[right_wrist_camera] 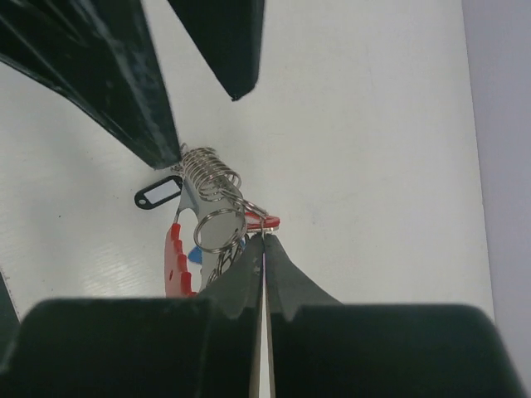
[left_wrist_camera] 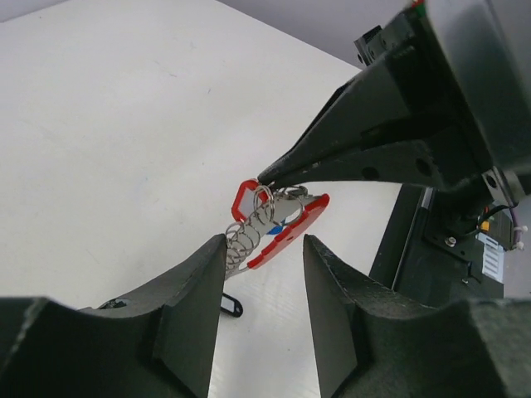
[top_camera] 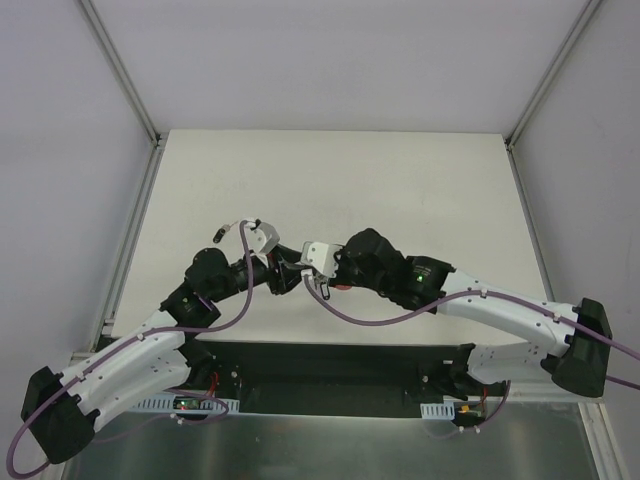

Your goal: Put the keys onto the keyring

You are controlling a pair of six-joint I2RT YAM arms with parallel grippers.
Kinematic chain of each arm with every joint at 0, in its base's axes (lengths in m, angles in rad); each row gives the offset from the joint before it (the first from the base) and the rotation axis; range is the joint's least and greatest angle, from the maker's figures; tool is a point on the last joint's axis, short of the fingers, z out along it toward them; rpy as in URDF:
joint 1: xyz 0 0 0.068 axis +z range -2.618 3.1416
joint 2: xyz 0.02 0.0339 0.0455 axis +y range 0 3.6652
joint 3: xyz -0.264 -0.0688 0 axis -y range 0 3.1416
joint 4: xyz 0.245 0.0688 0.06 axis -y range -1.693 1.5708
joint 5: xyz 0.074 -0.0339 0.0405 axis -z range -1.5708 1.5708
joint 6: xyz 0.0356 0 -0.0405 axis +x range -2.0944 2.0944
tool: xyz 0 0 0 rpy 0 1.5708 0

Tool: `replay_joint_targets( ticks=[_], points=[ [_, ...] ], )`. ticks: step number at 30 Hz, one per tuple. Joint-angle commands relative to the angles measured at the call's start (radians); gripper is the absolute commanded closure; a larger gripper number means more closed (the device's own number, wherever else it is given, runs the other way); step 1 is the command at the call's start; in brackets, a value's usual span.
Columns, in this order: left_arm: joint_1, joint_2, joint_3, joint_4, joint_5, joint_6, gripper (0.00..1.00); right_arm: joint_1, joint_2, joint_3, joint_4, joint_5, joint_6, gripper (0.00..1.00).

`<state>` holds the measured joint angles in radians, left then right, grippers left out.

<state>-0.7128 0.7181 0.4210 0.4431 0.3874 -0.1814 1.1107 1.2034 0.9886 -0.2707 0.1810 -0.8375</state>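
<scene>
The right hand (right_wrist_camera: 264, 240) is fully closed, its two fingertips pinching the keyring (right_wrist_camera: 211, 172) at the top, where the round ring meets the red clip. From that pinch the bundle hangs away from the right hand and toward the left one, so its long axis runs roughly along the line between the two hands. First comes the ring, then the coiled silver chain, with the red and blue keys (right_wrist_camera: 176, 264) alongside and apparently already on it. The far end of the chain rests against the tip of one finger of the left hand (left_wrist_camera: 264, 242). That hand is partly open with a clear gap between its fingers and grips nothing; the bundle sits at the mouth of the gap, off to one side rather than centred. Beyond the hands, a black tag (right_wrist_camera: 158, 192) with a white label hangs in the air from the bundle. In the overhead view it hangs right by the right hand, so the right hand is the nearer one.
</scene>
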Motion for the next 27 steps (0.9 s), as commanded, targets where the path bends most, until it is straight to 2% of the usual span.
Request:
replay_joint_targets(
  ticks=[1,6,15,23,27],
  points=[
    [0.004,0.036,0.105,-0.142,-0.002,0.057,0.58,0.037,0.028,0.087,-0.079,0.011,-0.052,0.99],
    [0.004,0.119,0.185,-0.165,0.059,0.063,0.56,0.057,0.042,0.111,-0.104,0.031,-0.054,0.99],
    [0.001,0.193,0.236,-0.195,0.134,-0.004,0.56,0.08,0.041,0.114,-0.113,0.055,-0.049,0.99],
    [-0.016,0.241,0.265,-0.256,0.137,-0.018,0.57,0.087,0.041,0.111,-0.116,0.052,-0.035,0.99],
    [-0.025,0.259,0.283,-0.288,0.127,-0.009,0.61,0.093,0.039,0.113,-0.119,0.057,-0.035,0.99]
  ],
)
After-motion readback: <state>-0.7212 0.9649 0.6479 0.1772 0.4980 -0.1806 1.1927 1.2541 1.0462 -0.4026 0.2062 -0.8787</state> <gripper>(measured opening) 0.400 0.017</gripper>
